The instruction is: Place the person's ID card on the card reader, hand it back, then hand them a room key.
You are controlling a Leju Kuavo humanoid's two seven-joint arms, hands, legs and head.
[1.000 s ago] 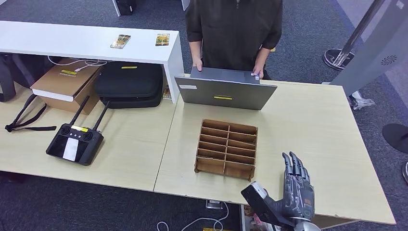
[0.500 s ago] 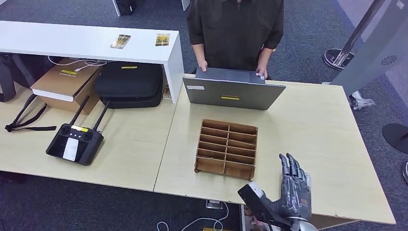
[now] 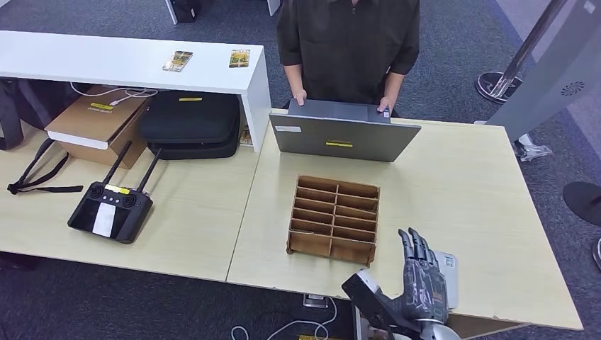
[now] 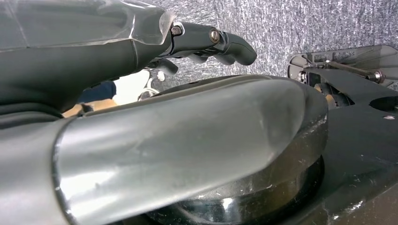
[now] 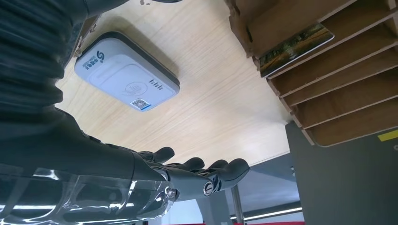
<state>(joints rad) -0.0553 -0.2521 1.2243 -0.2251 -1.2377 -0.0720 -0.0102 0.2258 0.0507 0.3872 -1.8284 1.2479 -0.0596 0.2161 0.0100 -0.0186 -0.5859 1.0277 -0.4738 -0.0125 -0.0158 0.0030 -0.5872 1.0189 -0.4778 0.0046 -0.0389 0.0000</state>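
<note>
Two hands matter here, and from the head view I see the right hand (image 3: 419, 287) raised at the near edge of the table (image 3: 468, 184), fingers straight and apart, holding nothing. The card reader (image 3: 446, 278) lies just beside it, partly hidden behind the fingers. The rack (image 3: 334, 218) stands near, and a person (image 3: 347, 42) waits behind the laptop (image 3: 340, 138); I can't make out an ID card.

From the left wrist, the left hand (image 4: 206, 42) hangs with fingers out straight, holding nothing.

From the right wrist, the reader (image 5: 126, 77) lies flat on the wood, with a key card (image 5: 295, 49) in a rack (image 5: 338, 61) slot. To receive the ID well, I'd say the palm should reach steadily toward the person and stay spread.
</note>
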